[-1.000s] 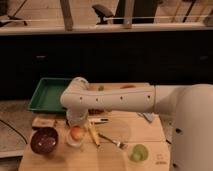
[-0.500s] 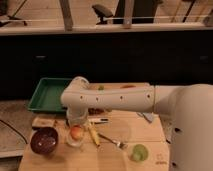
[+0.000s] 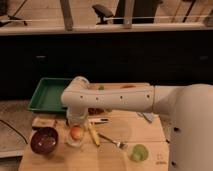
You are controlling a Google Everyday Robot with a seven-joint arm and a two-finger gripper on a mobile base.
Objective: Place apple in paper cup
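The apple (image 3: 76, 133), small and orange-red, sits in the mouth of the short whitish paper cup (image 3: 75, 141) at the front left of the wooden table. My gripper (image 3: 76, 121) hangs straight down from the white arm, directly above the apple and very close to its top. Whether it touches the fruit is hidden by the wrist. The cup stands upright between the bowl and the banana.
A dark maroon bowl (image 3: 44, 141) stands left of the cup, and a green tray (image 3: 47, 94) lies behind it. A banana (image 3: 93, 134) and a fork (image 3: 112, 141) lie right of the cup. A pale green round thing (image 3: 138, 152) sits front right. A packet (image 3: 42, 121) lies near the bowl.
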